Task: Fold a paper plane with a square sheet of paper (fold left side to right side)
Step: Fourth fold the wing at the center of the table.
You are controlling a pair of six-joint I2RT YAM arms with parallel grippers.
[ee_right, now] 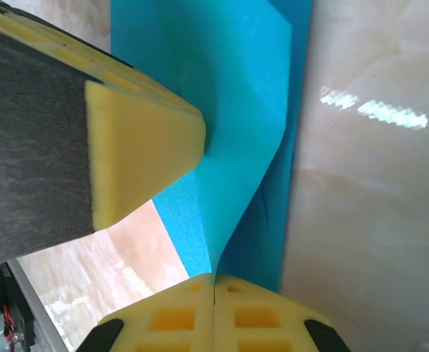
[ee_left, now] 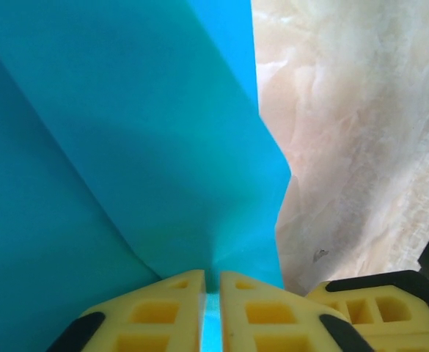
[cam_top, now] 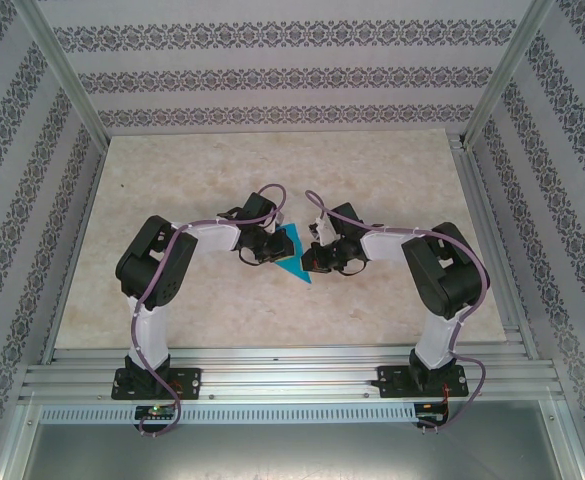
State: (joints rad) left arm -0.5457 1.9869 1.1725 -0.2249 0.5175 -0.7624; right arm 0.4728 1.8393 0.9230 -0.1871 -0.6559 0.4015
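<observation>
While one marble table [cam_top: 272, 165] carries two arms [cam_top: 160, 262], its single square sheet of paper [cam_top: 294, 250] lies mid-table; the left gripper [ee_left: 212, 284] at nine o'clock is slightly open over the paper, and the right gripper [ee_right: 214, 284] at three pinches a raised fold.

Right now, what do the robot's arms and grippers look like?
Both the left arm and right arm have white links with bulky black joint housings, and a lilac cable loops along each. The left gripper and right gripper carry chunky yellow fingers with moulded square pockets and black corner trim.
</observation>
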